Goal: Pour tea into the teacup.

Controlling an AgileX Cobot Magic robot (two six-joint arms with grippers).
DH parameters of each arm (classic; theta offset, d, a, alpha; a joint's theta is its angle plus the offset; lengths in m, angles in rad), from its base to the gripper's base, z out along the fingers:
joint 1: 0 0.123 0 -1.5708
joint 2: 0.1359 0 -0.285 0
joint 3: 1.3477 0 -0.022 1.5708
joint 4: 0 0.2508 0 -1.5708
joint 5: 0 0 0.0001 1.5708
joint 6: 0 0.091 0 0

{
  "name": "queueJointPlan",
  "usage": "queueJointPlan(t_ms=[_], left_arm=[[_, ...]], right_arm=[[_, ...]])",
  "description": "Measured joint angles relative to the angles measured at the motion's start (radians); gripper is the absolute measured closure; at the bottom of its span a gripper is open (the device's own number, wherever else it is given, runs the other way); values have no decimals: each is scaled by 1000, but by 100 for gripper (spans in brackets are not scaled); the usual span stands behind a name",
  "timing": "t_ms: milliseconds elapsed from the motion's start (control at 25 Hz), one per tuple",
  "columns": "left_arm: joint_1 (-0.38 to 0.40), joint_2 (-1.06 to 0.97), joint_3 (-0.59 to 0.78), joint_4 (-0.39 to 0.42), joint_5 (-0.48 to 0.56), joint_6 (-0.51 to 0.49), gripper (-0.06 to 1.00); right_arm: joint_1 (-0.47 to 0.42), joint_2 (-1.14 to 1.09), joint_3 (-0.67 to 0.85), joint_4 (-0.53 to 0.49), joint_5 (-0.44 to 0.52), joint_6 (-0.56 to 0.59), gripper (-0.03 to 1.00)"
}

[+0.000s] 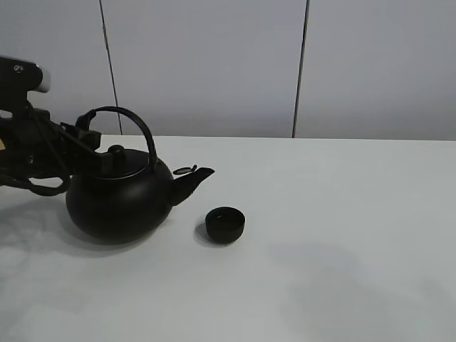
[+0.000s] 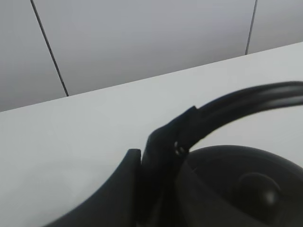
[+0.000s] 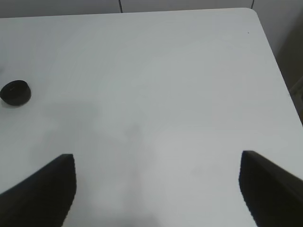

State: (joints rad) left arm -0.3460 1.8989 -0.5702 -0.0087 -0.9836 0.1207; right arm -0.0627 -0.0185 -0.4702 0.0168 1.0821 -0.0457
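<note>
A large round black kettle (image 1: 117, 203) with an arched handle (image 1: 137, 121) is held just above the white table (image 1: 335, 235), its spout pointing right. My left gripper (image 1: 84, 130) is shut on the handle's left end. The left wrist view shows this grip close up: the left gripper (image 2: 158, 153) is clamped on the handle (image 2: 246, 100) above the lid (image 2: 236, 182). The teacup (image 1: 225, 224), small, black and low, sits just right of the spout tip. It also shows in the right wrist view as the teacup (image 3: 15, 92), far from my right gripper (image 3: 158, 189), which is open and holds nothing.
A small flap (image 1: 185, 169) stands open over the spout. Grey wall panels (image 1: 214, 64) rise behind the table. The table's right edge (image 3: 274, 61) shows in the right wrist view.
</note>
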Motion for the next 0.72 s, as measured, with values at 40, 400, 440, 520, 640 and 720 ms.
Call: queueJointPlan(t_ms=[40,400,440,520,640,720], left_arm=[[0,0,8,-1,-2,5,84],[0,-3,70,-1,-43,8,84],[0,-3,72,-1,-47,8,84],[0,-3,72,-1,-49,8,84],[0,-3,72,-2,-49,8,84],[0,-3,72,-1,-50,4,82]], right_arm=[[0,0,0,0,0,0,33],[0,0,0,0,0,0,33],[0,0,0,0,-1,0,33],[0,0,0,0,0,0,33],[0,0,0,0,0,0,33],[0,0,0,0,0,0,33]])
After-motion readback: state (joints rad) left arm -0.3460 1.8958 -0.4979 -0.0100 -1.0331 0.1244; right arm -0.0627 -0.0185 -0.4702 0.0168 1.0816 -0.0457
